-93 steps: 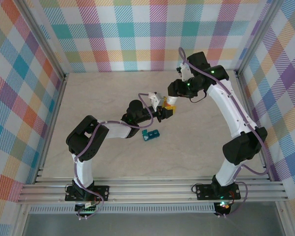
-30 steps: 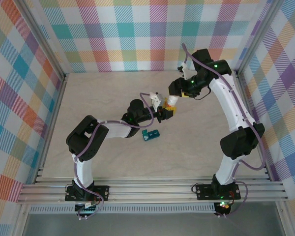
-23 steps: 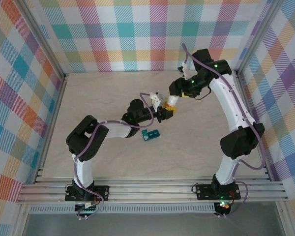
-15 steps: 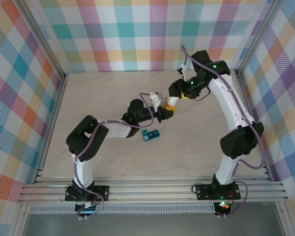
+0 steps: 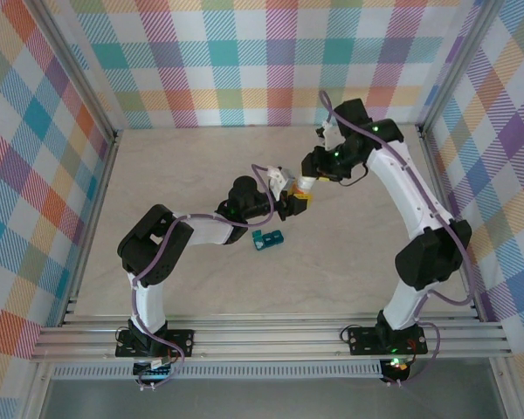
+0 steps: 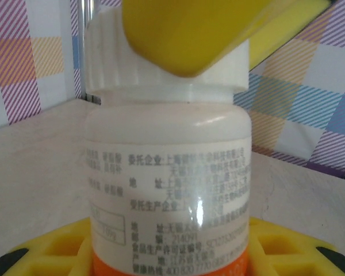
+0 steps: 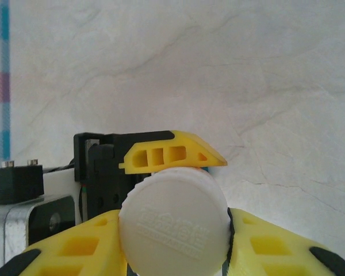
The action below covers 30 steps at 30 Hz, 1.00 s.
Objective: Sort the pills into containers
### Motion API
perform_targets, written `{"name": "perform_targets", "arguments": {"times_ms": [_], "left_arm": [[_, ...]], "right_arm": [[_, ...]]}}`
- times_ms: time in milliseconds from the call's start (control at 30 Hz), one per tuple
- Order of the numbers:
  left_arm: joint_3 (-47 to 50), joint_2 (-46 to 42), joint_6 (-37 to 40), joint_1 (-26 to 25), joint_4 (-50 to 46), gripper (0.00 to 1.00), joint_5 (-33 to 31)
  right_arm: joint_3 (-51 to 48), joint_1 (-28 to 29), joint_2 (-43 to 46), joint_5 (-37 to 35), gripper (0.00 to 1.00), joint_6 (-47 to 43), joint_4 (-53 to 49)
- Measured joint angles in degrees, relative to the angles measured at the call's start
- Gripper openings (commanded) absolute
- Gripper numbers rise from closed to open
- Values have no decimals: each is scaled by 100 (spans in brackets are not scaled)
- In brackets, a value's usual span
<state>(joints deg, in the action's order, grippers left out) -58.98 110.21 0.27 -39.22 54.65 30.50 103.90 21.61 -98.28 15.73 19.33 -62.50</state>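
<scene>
My left gripper [image 6: 169,256] is shut on a white bottle [image 6: 167,167] with printed text and an orange band, holding it upright above the table. The bottle's ribbed white cap [image 7: 175,221] sits between the yellow fingers [image 7: 75,247] of my right gripper [image 7: 175,244], which press on both of its sides. In the top view both grippers meet at the bottle [image 5: 306,187] in the middle of the table. The teal containers [image 5: 268,238] lie on the table just in front of my left gripper [image 5: 297,201]. The pills are hidden.
The pale marbled table [image 5: 183,175] is walled by checked panels on three sides. An aluminium rail [image 5: 271,336] runs along the near edge by the arm bases. My left forearm [image 5: 201,229] stretches low over the table to the left of the containers.
My right gripper has shifted slightly towards the bottle and closed its fingers onto the cap. The left arm and the bottle have stayed in place.
</scene>
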Motion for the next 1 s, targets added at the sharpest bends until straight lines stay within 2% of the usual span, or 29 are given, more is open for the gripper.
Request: {"name": "perform_targets", "arguments": {"times_ms": [133, 233, 300, 367, 400, 500, 700, 1000], "left_arm": [[35, 0, 63, -2, -103, 0, 164], [35, 0, 66, -11, -114, 0, 205], [35, 0, 63, -11, -111, 0, 203], [33, 0, 61, -4, -83, 0, 153], [24, 0, 61, -7, -26, 0, 118], [-2, 0, 55, 24, 195, 0, 7], [-50, -2, 66, 2, 417, 0, -11], [-50, -2, 83, -2, 413, 0, -4]], "right_arm": [[-1276, 361, 846, -815, 35, 1187, 1163], [-1665, 426, 1128, -1043, 38, 1716, 1532], [-1676, 452, 1121, -1110, 47, 1840, 1600], [-1543, 468, 1027, -1150, 68, 1882, 1510], [-1447, 483, 970, -1126, 73, 1895, 1416], [-999, 476, 776, -1235, 80, 1762, 1069], [-393, 321, 717, -1043, 84, 1143, 706], [651, -240, 216, -136, 83, -79, 87]]}}
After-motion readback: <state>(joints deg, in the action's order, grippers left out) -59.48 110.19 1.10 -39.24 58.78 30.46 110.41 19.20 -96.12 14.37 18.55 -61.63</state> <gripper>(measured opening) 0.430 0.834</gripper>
